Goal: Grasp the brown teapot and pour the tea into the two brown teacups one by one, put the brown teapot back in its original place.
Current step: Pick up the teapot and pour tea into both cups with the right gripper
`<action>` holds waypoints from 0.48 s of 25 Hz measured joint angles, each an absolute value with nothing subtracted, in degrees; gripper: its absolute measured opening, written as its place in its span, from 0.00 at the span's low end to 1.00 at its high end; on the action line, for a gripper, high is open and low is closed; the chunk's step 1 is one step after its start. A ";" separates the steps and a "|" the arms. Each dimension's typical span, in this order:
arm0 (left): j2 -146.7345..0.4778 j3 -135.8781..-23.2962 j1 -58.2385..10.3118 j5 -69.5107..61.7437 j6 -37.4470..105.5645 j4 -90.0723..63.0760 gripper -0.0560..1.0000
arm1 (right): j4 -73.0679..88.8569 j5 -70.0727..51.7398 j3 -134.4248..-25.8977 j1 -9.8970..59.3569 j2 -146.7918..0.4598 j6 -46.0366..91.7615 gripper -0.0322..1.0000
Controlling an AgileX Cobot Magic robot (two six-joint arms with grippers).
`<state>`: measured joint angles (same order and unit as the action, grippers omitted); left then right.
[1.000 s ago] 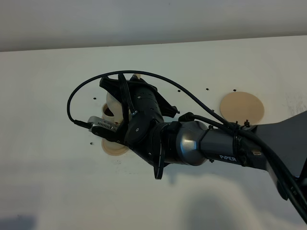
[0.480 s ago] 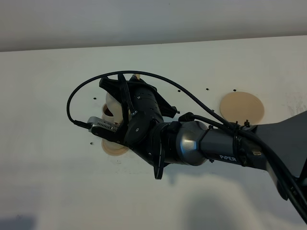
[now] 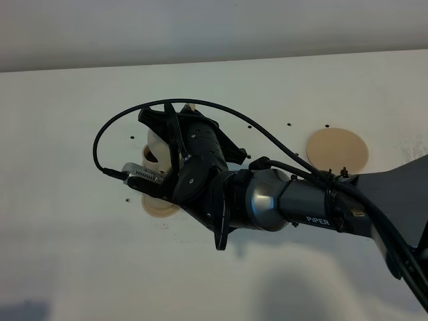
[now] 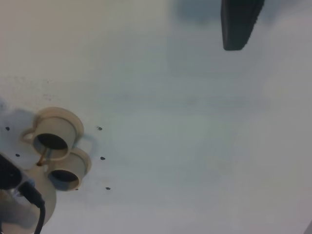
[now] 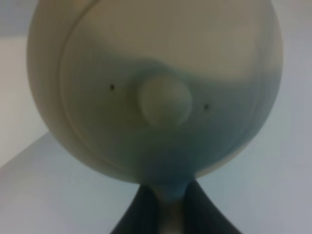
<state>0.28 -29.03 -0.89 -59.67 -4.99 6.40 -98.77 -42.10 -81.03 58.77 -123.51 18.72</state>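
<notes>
White table [image 3: 67, 254], right arm [image 3: 294, 200] hiding 2 teacups [image 4: 57, 155]

"PiPER" in white letters on the right arm [image 3: 314, 207]

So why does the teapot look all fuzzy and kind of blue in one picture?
In the right wrist view the teapot sits so close that it is out of focus, and its lower half lies in bluish shadow. The left wrist view shows the two cups soft but readable. The high view is sharpest, with a grey arm shadow on the table.
</notes>
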 joint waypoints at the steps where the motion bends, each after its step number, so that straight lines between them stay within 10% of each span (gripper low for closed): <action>1: 0.28 -29.03 -0.89 -59.67 -4.99 6.40 0.63 | -98.77 -42.10 -81.03 58.77 -123.51 18.72 0.16; 12: 0.28 -29.03 -0.89 -59.67 -4.99 6.40 0.63 | -98.77 -42.06 -81.03 58.77 -123.51 18.73 0.16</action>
<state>0.28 -29.03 -0.89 -59.67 -4.99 6.40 -98.77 -42.06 -81.03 58.77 -123.51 18.73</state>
